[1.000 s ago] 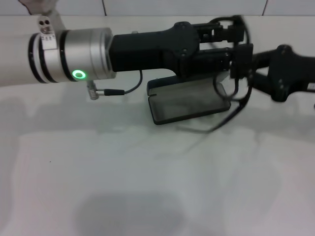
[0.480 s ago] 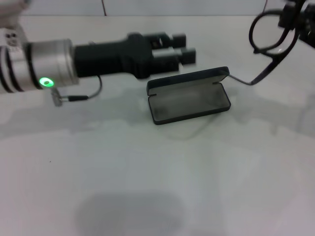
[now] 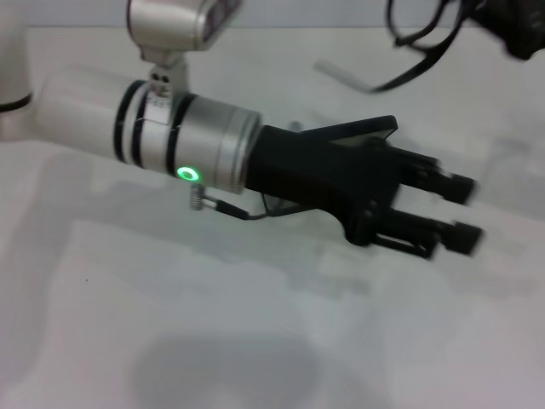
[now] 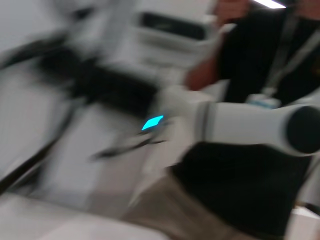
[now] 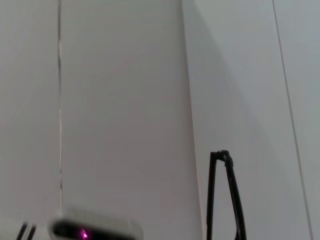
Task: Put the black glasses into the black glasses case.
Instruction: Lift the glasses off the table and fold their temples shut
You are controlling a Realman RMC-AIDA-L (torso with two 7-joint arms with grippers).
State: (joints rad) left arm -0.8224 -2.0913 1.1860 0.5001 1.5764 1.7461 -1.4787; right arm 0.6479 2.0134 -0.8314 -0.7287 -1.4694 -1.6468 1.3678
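Observation:
The black glasses (image 3: pixel 419 38) hang in the air at the top right of the head view, held by my right gripper (image 3: pixel 516 27), which sits at the frame's top right corner. One slim temple arm (image 5: pixel 226 192) shows in the right wrist view against a white wall. The black glasses case (image 3: pixel 362 130) lies open on the white table (image 3: pixel 170 324). Only its raised lid edge and front left corner show, because my left arm (image 3: pixel 187 141) reaches across in front of it. My left gripper (image 3: pixel 460 215) is open and empty, to the right of the case and a little nearer to me.
A thin cable (image 3: pixel 243 210) loops under the left wrist. The left wrist view is blurred and shows a person in black (image 4: pixel 250 150) and a white robot arm (image 4: pixel 250 127) with a cyan light.
My left arm has swung from behind the case to the right and forward, and now covers it. My right gripper has lifted the glasses higher, toward the top right.

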